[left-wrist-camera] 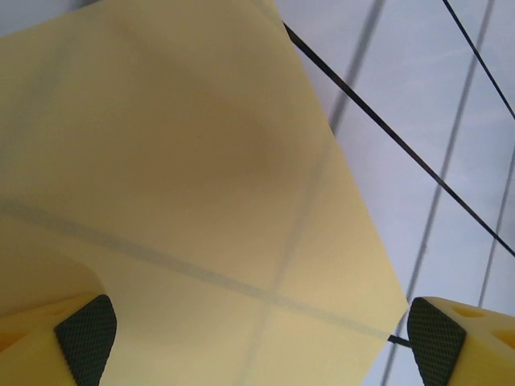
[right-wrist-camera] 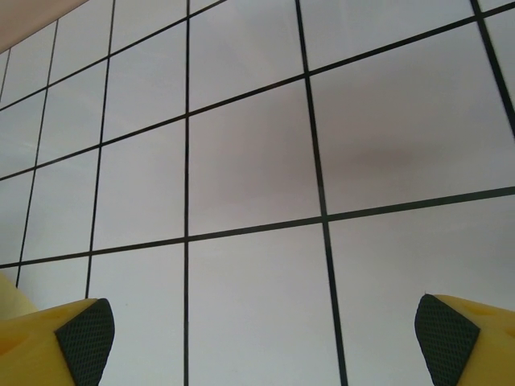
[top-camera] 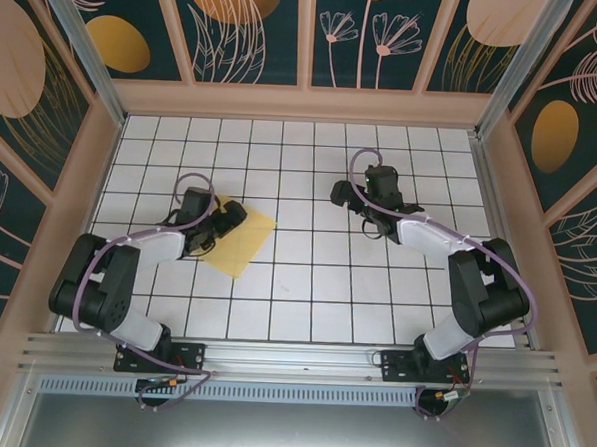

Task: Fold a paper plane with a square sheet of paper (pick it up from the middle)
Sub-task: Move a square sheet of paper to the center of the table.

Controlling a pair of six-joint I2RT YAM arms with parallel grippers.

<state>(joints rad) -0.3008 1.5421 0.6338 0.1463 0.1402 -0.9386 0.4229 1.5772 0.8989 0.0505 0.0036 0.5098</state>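
The square sheet of paper [top-camera: 244,237] is thin and yellow and lies flat on the tiled table, turned like a diamond, left of centre. My left gripper [top-camera: 221,222] hovers over its left part, open, jaws spread wide. In the left wrist view the sheet [left-wrist-camera: 177,177] spans most of the picture, tile lines showing through it, and one corner ends near the right pad [left-wrist-camera: 435,342]; the left gripper [left-wrist-camera: 261,342] holds nothing. My right gripper [top-camera: 348,193] is open over bare tiles at the centre right. The right gripper [right-wrist-camera: 265,346] has only grid beneath it.
The white tiled table [top-camera: 304,304] is ringed by a low pink rim and patterned walls. A metal rail [top-camera: 291,358] with both arm bases runs along the near edge. Bare tiles lie between the two arms.
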